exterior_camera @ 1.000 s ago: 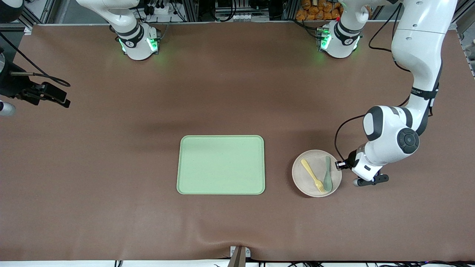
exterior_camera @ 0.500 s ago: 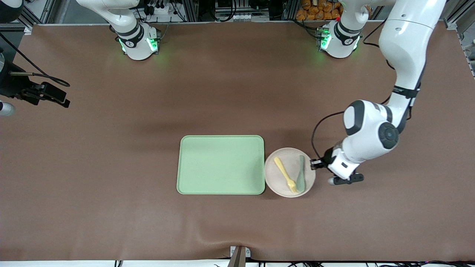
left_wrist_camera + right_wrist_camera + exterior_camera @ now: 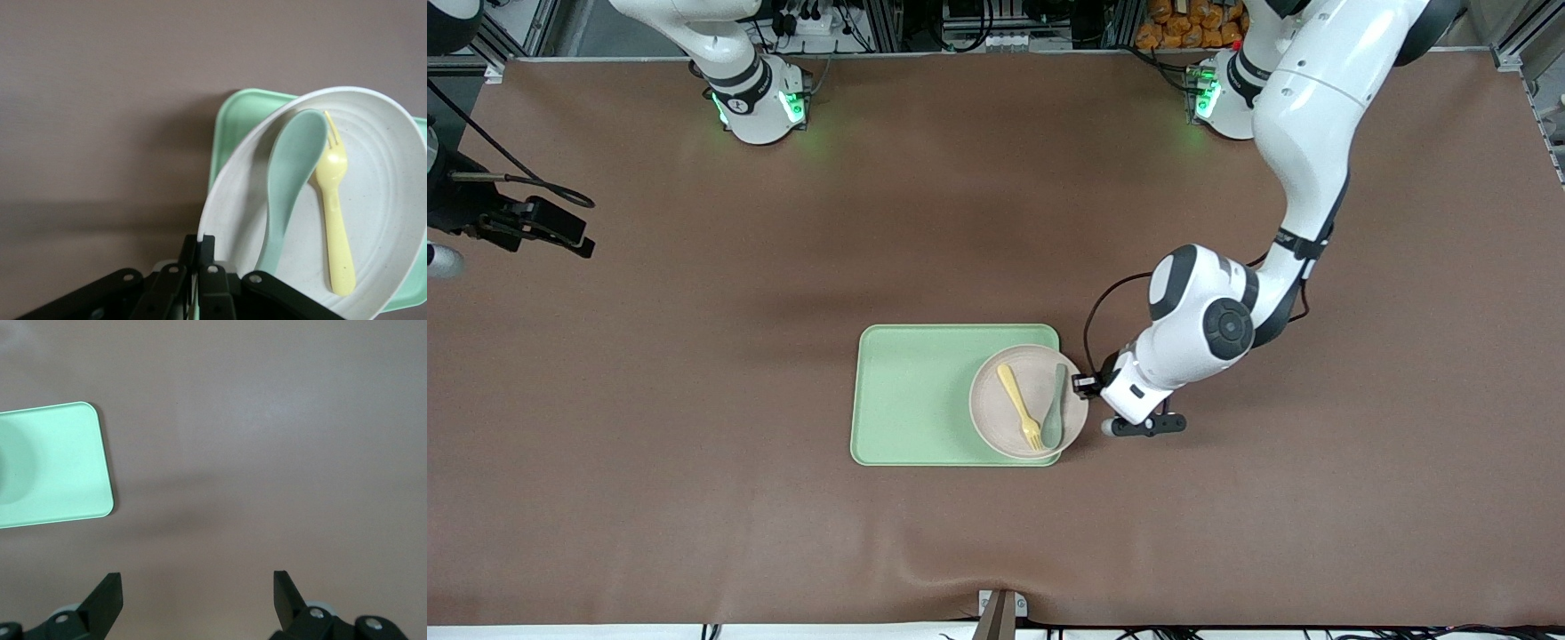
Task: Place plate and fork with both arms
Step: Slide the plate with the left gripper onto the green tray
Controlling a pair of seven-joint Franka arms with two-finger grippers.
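Note:
My left gripper [image 3: 1087,386] is shut on the rim of the round beige-pink plate [image 3: 992,425] and holds it over the end of the light-green tray [image 3: 911,396] toward the left arm. The plate's edge sticks out a little past the tray's rim. The pale-yellow fork [image 3: 1018,407] lies on the plate beside a grey-green spoon [image 3: 1055,411]. The left wrist view shows the shut gripper [image 3: 203,250], the plate [image 3: 387,167], the fork [image 3: 333,207] and the spoon [image 3: 290,167]. My right gripper [image 3: 569,238] waits open and empty over the table at the right arm's end, and shows in the right wrist view [image 3: 198,587].
The tray's other half is bare, and two corners of the tray [image 3: 47,467] show in the right wrist view. The brown table [image 3: 694,498] spreads wide around the tray. The arm bases stand along the table's back edge.
My left gripper has carried the plate, with fork and spoon on it, from the table toward the right arm's end until it is over the tray. The right arm has not moved.

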